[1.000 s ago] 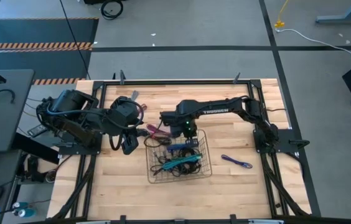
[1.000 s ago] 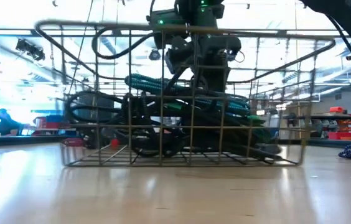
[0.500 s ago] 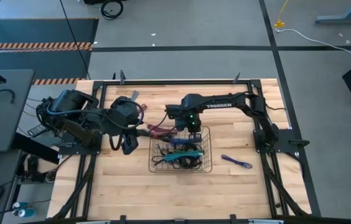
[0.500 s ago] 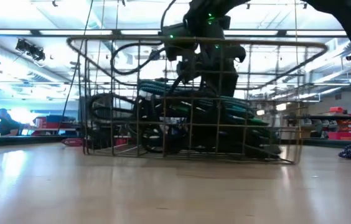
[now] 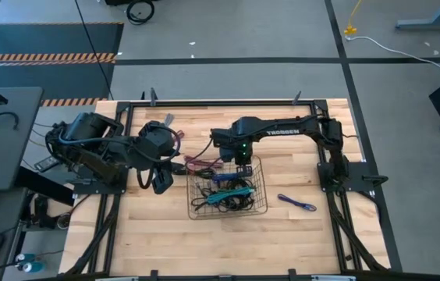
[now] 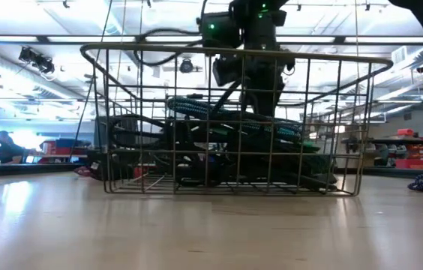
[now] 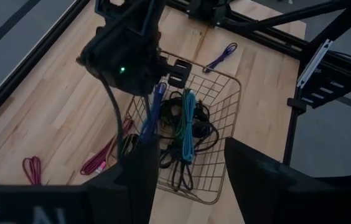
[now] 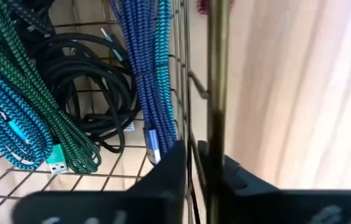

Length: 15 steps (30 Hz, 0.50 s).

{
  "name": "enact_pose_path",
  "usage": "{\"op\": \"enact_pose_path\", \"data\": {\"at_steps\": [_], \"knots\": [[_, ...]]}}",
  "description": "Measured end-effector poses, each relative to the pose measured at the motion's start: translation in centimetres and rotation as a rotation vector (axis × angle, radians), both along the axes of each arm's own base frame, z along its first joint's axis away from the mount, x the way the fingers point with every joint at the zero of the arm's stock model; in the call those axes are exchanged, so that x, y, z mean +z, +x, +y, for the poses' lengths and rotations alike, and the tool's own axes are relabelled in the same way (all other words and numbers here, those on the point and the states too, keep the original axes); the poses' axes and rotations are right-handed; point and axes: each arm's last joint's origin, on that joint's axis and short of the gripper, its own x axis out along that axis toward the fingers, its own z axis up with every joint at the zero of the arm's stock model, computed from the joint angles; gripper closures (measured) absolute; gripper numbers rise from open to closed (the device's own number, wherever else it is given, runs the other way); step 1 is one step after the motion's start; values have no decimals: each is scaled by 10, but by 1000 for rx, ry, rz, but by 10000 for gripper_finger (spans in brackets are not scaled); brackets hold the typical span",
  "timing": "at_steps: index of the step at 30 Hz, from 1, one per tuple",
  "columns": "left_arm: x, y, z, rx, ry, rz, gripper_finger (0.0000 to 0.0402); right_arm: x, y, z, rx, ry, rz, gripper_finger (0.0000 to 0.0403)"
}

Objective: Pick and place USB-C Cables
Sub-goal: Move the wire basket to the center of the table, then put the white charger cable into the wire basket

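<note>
The wire mesh basket (image 5: 228, 187) stands flat on the wooden table. In it lie several USB-C cables: a teal one (image 8: 14, 112), a blue one (image 8: 150, 74) and black ones (image 8: 88, 93). A purple cable (image 5: 296, 204) lies on the table to the basket's right. Magenta cables (image 5: 196, 164) lie by its far left corner. My right gripper (image 8: 203, 168) points down at the basket's far rim, slightly open, one finger inside the basket and one outside. My left gripper (image 7: 191, 186) waits open, raised, left of the basket. My right gripper has the basket's far rim wire (image 8: 218, 93) between its two fingers, coming from above. A gap shows between the wire and the inner finger (image 8: 169, 168). The outer finger (image 8: 234, 177) lies close against the wire; whether it touches I cannot tell.
The black frame rails (image 5: 204, 102) run around the table's edges. Bare wood lies near the front edge (image 5: 228, 250) and to the right of the purple cable.
My right gripper has gone toward the table's far edge and risen a little. The basket slid that way with it along the table, cables inside, and has settled level on its base.
</note>
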Motion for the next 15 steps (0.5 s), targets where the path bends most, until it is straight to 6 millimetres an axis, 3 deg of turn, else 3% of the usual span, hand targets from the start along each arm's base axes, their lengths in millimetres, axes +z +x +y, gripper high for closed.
{"op": "enact_pose_path", "data": {"at_steps": [9, 15], "knots": [[0, 0, 0, 5, -5, -1, 214, 3, 3, 19, 24, 5, -24, 292], [0, 0, 1, -9, 13, 2, 214, 24, 7, 30, 56, -10, -64, 282]]}}
